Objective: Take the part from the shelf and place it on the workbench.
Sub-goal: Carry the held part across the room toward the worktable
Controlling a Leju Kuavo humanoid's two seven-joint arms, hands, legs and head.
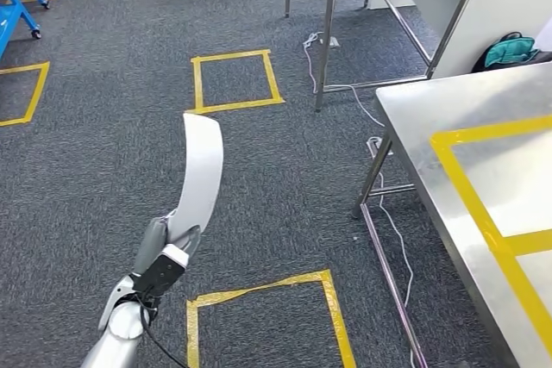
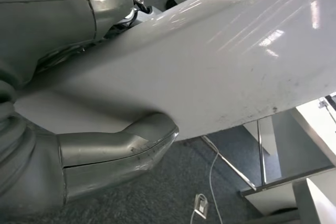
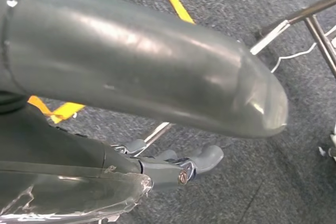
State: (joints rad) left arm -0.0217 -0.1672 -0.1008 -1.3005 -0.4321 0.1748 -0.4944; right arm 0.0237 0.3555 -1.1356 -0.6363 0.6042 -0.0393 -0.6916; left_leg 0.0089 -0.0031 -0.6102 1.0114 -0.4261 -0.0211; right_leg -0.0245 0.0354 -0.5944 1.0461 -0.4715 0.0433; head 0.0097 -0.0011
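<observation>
Part in the left hand, workbench off at two o'clock

The left hand (image 1: 161, 252) grips the white curved part (image 1: 200, 170) by its lower end, long axis rising toward twelve o'clock over the carpet. The steel workbench (image 1: 417, 108) stands well apart (no readable writing anywhere). The right hand (image 3: 174, 166) holds nothing, fingers apart.

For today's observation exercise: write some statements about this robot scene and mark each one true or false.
1. The left hand holds the white curved part. True.
2. The part already lies on the steel workbench. False: it is in the hand, above the carpet.
3. Yellow tape marks the workbench top. True.
4. The right hand holds a second part. False: it holds nothing.
5. The carpet is bright red. False: it is dark grey.
</observation>
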